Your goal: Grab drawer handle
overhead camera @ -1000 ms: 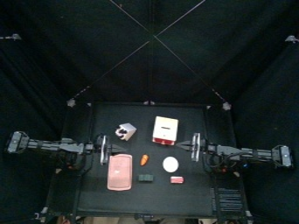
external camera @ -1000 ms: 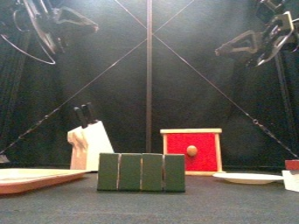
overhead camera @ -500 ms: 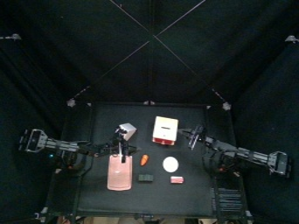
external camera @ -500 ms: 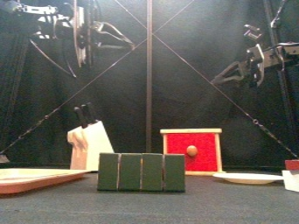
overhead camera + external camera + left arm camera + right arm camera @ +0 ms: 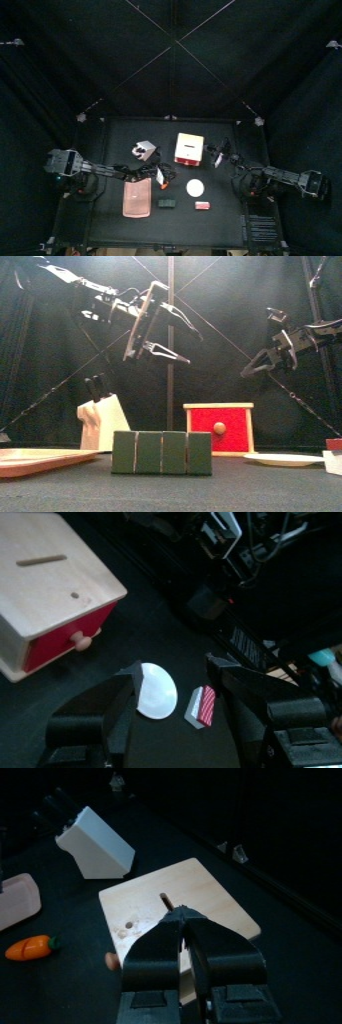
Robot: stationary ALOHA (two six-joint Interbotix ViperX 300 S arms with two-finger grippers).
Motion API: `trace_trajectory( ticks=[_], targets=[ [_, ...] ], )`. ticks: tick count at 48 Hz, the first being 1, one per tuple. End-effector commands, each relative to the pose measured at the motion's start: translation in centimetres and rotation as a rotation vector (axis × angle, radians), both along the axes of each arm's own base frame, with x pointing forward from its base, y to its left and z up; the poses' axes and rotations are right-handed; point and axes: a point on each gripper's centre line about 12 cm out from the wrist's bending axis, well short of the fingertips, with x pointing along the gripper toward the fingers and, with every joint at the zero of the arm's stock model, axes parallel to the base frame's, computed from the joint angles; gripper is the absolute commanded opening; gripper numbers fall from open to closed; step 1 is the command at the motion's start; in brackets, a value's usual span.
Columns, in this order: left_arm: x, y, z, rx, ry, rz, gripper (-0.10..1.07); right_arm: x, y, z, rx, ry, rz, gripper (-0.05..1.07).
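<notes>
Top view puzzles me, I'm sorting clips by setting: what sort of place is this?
Probably a robot test pen, not a home: black curtains enclose a small black table, two arms reach in from either side, and toy-like props such as a cream-and-red cabinet stand on it.

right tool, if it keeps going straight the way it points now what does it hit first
Most likely the flat wooden top of the cabinet: in its wrist view the right tool, jaws shut, aims straight at that top, not the knob on the red front. Depth is unclear, but nothing shows between.

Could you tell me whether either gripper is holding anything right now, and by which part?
Nothing is held: the left gripper and right gripper both hang above the table, clear of the drawer handle.
</notes>
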Motion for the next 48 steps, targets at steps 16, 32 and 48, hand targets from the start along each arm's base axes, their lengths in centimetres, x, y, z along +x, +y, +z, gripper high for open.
trace_trajectory(
  ticks=[16, 32, 48],
  targets=[
    [4.3, 2.7, -1.4, -0.135, -0.010, 0.141, 0.87, 1.8, -2.1, -0.5, 0.026, 0.038, -0.033, 0.02],
    [5.1, 5.1, -3.7, -0.239, 0.035, 0.220, 0.87, 3.1, -4.3, -2.3, 0.069, 0.100, -0.070, 0.02],
    [6.0, 5.1, -5.0, -0.318, 0.082, 0.191, 0.87, 3.7, -5.3, -4.0, 0.106, 0.154, -0.085, 0.02]
  ],
)
